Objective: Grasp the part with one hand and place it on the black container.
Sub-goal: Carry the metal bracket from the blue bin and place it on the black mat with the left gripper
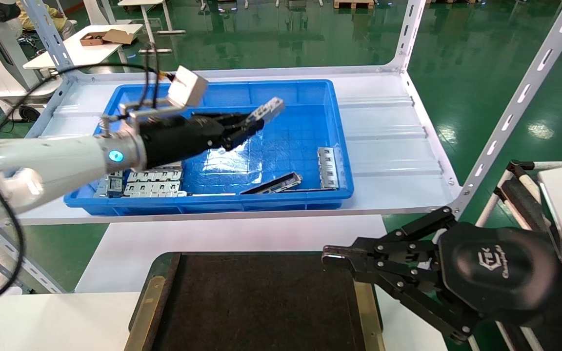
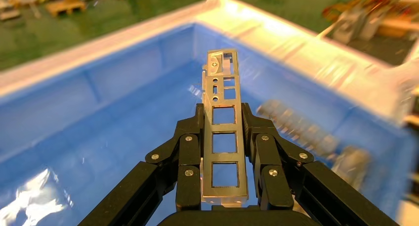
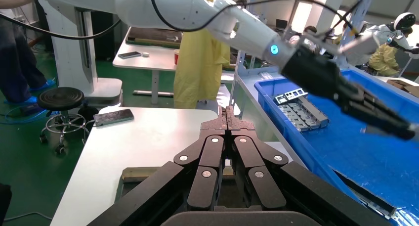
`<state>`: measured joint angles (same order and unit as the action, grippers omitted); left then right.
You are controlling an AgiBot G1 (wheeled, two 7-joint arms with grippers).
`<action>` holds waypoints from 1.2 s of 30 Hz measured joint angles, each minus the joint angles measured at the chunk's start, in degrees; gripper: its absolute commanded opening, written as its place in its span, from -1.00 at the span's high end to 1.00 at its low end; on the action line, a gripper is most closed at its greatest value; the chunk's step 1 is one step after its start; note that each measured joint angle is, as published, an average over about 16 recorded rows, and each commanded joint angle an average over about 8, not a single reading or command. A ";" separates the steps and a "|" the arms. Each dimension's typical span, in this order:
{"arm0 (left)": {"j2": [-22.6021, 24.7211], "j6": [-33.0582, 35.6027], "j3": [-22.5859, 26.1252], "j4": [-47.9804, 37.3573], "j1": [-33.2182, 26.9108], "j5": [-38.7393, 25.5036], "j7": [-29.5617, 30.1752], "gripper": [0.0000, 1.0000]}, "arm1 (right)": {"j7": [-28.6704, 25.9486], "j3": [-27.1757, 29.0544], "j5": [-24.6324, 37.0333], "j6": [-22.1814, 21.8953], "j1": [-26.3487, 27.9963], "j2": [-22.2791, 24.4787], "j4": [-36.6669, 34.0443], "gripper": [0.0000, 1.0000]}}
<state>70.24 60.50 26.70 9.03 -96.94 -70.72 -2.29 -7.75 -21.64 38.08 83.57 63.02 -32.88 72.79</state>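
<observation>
We have the part (image 2: 224, 142) clamped in our left gripper (image 1: 249, 124), both fingers (image 2: 190, 161) pressed against its long narrow sides, and it sticks out well past the fingertips, up in the air above the floor of the blue bin (image 1: 339, 141). It is a thin-walled metal box-bar with a row of rectangular windows along the face turned toward the wrist camera — we judge it light, stiff and not fragile, though its smooth bare sides are likely slippery against the pads. The hold sits on the lower half of the bar, so the free end overhangs; a sharp swing could let it pivot between the fingers. Gripping across the side walls looks right, since the windowed face offers little solid surface.

The black container (image 1: 261, 302) lies well below and behind the left gripper, toward our body, its matte surface bare where we can see it. Our right gripper (image 1: 334, 256) hangs idle over that tray's right rim, its fingers pressed together on nothing — we should keep clear of it when lowering the part.
</observation>
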 measured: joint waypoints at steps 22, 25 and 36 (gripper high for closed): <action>-15.45 24.98 -2.27 37.44 20.59 10.14 17.02 1.00 | 0.01 -0.01 -0.01 0.00 0.00 0.00 0.00 1.00; -16.98 22.73 -2.20 43.09 25.41 10.22 20.12 1.00 | 0.01 -0.01 -0.01 -0.01 0.00 0.01 0.00 1.00; -20.14 4.60 -1.18 59.00 42.66 5.31 32.57 1.00 | 0.01 -0.02 -0.01 -0.01 0.01 0.01 0.00 1.00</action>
<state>50.10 65.11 25.51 68.03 -54.28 -65.41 30.28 -7.74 -21.66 38.07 83.57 63.03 -32.88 72.79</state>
